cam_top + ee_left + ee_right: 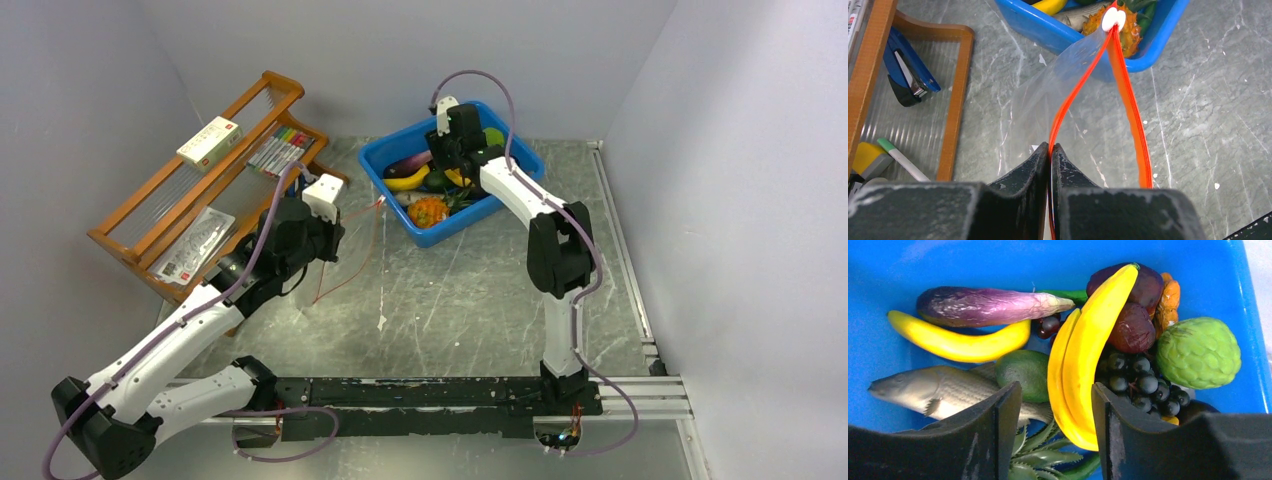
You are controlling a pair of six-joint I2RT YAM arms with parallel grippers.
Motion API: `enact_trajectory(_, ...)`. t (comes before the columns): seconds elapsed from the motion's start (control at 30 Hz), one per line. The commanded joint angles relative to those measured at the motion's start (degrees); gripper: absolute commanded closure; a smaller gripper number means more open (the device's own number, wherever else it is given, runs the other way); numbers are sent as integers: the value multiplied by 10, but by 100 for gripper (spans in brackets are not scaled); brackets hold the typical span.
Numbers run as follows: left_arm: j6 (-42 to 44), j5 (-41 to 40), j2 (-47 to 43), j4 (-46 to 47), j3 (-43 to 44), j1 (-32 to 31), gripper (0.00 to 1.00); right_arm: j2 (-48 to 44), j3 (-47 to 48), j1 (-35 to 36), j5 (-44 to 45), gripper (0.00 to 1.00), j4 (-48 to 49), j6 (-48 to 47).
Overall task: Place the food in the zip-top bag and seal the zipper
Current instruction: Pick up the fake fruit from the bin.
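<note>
White-and-red box [210,142]: on the wooden rack [282,84], print too small to read.
Zip-top bag [1048,90]: clear, floppy, just beside the blue bin [1038,29], mouth open.
Zipper [1130,100]: red-orange strip, sides parted in a loop.
Left gripper [1050,150]: clamped on one zipper side.
Right gripper [1055,387]: jaws apart, straddling the banana bunch [1083,355] in the bin.
Room: grey table [450,300] runs from bin to arm bases.

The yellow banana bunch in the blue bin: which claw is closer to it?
The right. The right claw hangs over the blue bin, open and straddling the banana bunch. The left claw is off to the side of the bin, shut on the red-orange zipper.
</note>
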Motion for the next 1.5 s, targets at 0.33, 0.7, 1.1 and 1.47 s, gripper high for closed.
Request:
enact_trajectory(0.33,7,5,-13,26,-5,4,93,86,98,-24,4,57,-44,17)
enact_trajectory(0.7,9,9,-17,26,-7,4,93,103,114,-31,-10,60,-53,24)
enact_trajectory(1.1,9,9,-13,28,-8,4,93,88,100,-35,-30,84,-34,24)
enact_trajectory(1.47,7,15,-5,28,-9,10,93,3,36,-35,-60,95,3,40)
